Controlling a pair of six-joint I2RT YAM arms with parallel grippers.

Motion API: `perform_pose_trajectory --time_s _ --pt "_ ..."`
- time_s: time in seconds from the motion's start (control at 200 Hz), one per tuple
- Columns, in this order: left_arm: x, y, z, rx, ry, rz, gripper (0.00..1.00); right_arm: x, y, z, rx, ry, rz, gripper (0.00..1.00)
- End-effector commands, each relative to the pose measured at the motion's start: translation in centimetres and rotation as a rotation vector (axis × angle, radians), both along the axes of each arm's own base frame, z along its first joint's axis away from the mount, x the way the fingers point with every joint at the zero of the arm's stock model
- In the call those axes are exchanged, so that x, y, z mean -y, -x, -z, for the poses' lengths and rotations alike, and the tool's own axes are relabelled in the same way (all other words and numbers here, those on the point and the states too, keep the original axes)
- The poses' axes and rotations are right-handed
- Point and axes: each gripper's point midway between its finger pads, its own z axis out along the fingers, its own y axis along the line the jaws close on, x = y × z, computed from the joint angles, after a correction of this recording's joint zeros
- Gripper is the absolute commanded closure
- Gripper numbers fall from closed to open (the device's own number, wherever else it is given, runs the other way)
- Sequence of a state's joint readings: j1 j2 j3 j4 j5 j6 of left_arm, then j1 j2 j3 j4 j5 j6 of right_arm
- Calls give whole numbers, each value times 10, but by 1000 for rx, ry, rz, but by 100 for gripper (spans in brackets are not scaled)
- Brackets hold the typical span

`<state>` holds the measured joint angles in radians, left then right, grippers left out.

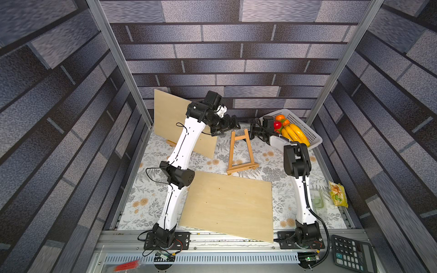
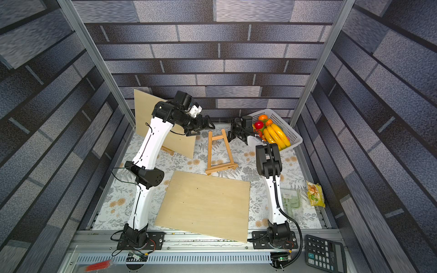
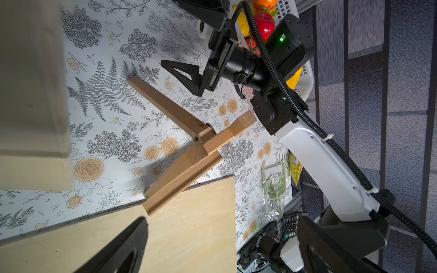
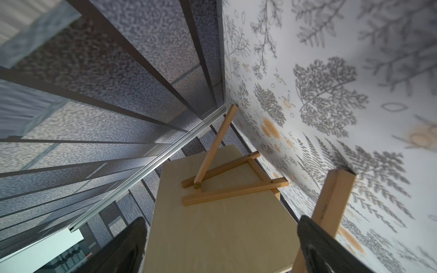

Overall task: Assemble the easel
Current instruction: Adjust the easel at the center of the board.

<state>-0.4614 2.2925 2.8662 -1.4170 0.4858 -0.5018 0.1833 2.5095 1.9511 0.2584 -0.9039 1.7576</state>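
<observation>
A small wooden easel [image 1: 242, 167] [image 2: 221, 168] stands mid-table on the flowered cloth, its rear leg [image 3: 165, 106] swung out behind. My left gripper [image 1: 233, 124] [image 3: 221, 243] hangs open just left of the easel's top, holding nothing. My right gripper [image 1: 251, 128] [image 4: 220, 243] is open just right of that top, one fingertip [image 4: 312, 238] beside the upright [image 4: 331, 201]. A plywood board [image 1: 229, 205] [image 3: 189, 236] lies flat in front, the middle of its back edge at the easel's ledge. At back left, a second easel [image 4: 231, 184] carries another board [image 1: 170, 113].
A white basket [image 1: 314, 139] with bananas [image 1: 294, 133] and other fruit sits at back right, close behind the right arm. A snack bag [image 1: 338, 193] and a green packaged tool [image 1: 316, 201] lie along the right edge. A calculator [image 1: 352, 254] rests on the front rail.
</observation>
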Motion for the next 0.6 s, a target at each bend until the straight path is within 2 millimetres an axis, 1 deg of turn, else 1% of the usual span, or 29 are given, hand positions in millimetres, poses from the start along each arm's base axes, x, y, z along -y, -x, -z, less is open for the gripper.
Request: perform_pose_trajectory --time_s 0.0,0.085,0.145,0.235,0.301,0.396,0.516,0.596 --pt "-2 11 -30 53 40 5 0 6 -3 -5 2 36 3 0" --pt "-5 12 -31 56 34 1 0 10 13 -1 -6 133 -46 0" --pt "-8 12 -30 56 26 -3 0 13 28 6 -52 192 -88 0" --pt "-11 12 -30 58 18 -7 0 10 41 14 -99 200 -121 0" --pt "-11 12 -31 62 17 -9 0 2 49 17 -112 184 -150 0" --pt "-11 11 -30 60 16 -11 0 -9 55 17 -124 157 -173 0" --pt "-11 10 -28 56 14 -10 0 -28 55 12 -122 101 -187 0" --pt "-12 9 -27 56 11 -14 0 -40 56 12 -132 72 -196 0"
